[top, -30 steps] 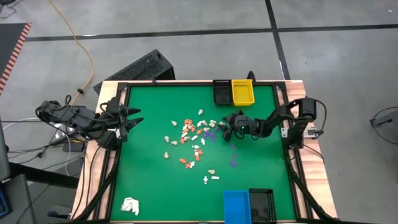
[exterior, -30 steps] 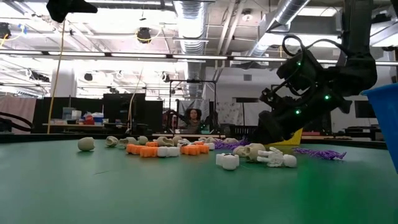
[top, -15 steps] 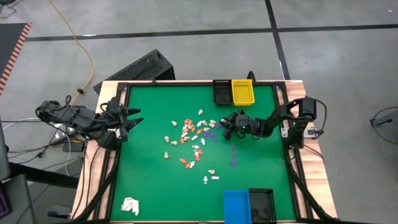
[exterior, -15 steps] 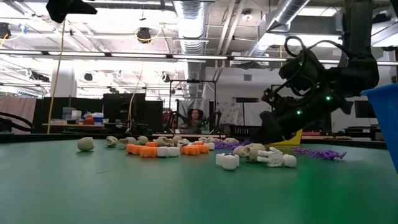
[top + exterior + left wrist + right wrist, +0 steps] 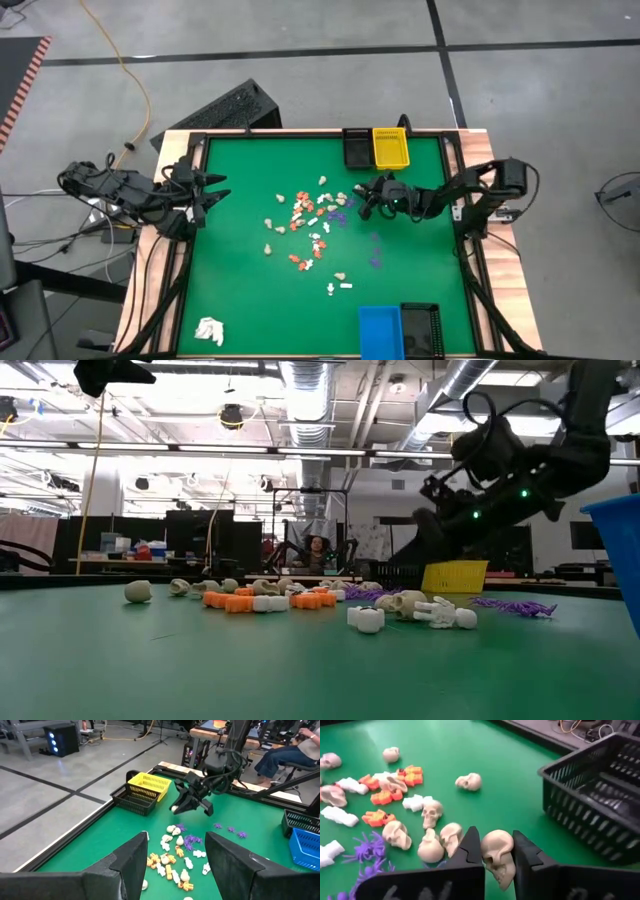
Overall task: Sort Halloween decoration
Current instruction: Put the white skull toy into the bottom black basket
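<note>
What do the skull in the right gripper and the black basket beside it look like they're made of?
Skull, shut in the right gripper: likely moulded plastic or resin, cream, matte; smooth rounded surface with crisp sockets. Black basket: probably rigid plastic, slightly glossy; thin even lattice walls and a thick rim.

A green table fills the frame centre. At its top edge a yellow basket adjoins a black basket. At the bottom edge sit a blue bin and another black basket. A white wadded lump lies lower left.
</note>
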Action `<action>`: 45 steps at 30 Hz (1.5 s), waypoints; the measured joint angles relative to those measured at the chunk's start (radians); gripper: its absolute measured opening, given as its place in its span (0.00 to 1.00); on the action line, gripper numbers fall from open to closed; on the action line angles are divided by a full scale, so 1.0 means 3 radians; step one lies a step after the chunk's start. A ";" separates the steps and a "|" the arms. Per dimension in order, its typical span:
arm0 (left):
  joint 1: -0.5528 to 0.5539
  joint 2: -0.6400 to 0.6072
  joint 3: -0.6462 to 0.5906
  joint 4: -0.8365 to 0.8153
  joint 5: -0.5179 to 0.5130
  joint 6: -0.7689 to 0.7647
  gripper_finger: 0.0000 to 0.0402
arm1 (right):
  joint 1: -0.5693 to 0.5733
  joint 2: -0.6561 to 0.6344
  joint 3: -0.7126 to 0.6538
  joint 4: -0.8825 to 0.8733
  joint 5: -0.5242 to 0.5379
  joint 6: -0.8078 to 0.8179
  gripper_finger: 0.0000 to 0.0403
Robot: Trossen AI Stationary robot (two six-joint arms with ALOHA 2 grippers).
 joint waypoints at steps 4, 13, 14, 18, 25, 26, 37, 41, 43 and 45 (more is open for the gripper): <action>0.0000 0.0000 0.0001 0.0001 -0.0002 -0.0001 0.47 | 0.0085 -0.0296 0.0001 -0.0136 -0.0003 -0.0001 0.11; 0.0000 0.0000 0.0001 0.0001 -0.0007 -0.0001 0.47 | 0.0763 -0.1093 0.0003 -0.0898 -0.0389 0.0654 0.11; -0.0001 0.0000 0.0001 0.0001 -0.0009 0.0001 0.47 | 0.0874 -0.1186 0.0003 -0.0951 -0.0477 0.0787 0.11; 0.0000 0.0000 0.0001 0.0005 -0.0012 0.0034 0.47 | 0.1326 -0.1493 0.0003 -0.1014 -0.0800 0.1372 0.11; 0.0000 0.0000 0.0001 0.0007 -0.0016 0.0006 0.47 | 0.2124 -0.1835 0.0119 -0.1356 -0.0855 0.2420 0.11; 0.0000 0.0000 0.0001 0.0007 -0.0016 0.0006 0.47 | 0.2243 -0.1850 0.0170 -0.1476 -0.0855 0.2593 0.11; 0.0000 0.0000 0.0001 0.0007 -0.0107 -0.0001 0.47 | 0.3369 -0.1844 0.1205 -0.3909 -0.0669 0.4245 0.11; -0.0001 0.0000 0.0001 0.0006 -0.0142 -0.0001 0.47 | 0.3628 -0.1675 0.1668 -0.4848 -0.0496 0.4570 0.11; -0.0001 0.0000 0.0001 0.0006 -0.0142 -0.0002 0.47 | 0.3707 -0.1534 0.1846 -0.5131 -0.0498 0.4705 0.11; -0.0001 0.0000 0.0001 0.0006 -0.0145 -0.0007 0.47 | 0.3772 -0.1374 0.1983 -0.5296 -0.0535 0.4804 0.11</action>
